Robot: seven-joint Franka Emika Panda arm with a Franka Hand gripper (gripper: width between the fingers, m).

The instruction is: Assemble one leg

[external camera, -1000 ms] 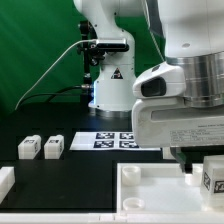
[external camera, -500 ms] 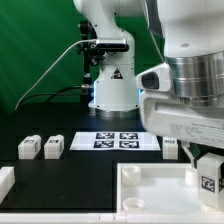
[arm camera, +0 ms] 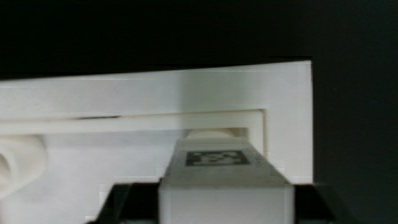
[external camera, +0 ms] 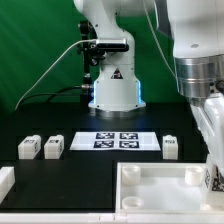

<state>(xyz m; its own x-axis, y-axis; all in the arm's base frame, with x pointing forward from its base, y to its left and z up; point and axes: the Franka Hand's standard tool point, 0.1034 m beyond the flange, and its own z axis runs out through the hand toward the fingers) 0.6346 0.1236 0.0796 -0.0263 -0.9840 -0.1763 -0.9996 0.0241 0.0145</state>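
My gripper (external camera: pixel 213 170) is at the exterior view's right edge, over the right side of the large white tray-like panel (external camera: pixel 150 178). It is shut on a leg (external camera: pixel 211 179), a small white block with a tag. In the wrist view the leg (arm camera: pixel 221 175) stands between the dark fingers (arm camera: pixel 135 205), its tag facing the camera, in the panel's corner, inside the raised rim (arm camera: pixel 143 100). Three more legs lie on the black table: two (external camera: pixel 28 147) (external camera: pixel 52 146) at the left and one (external camera: pixel 170 146) right of the marker board.
The marker board (external camera: pixel 115 140) lies in the middle of the table, in front of the robot base (external camera: pixel 110 85). A white part (external camera: pixel 5 181) shows at the lower left edge. A green backdrop stands behind.
The gripper has closed on the leg near the panel's right edge. The leg beside the marker board has come into view.
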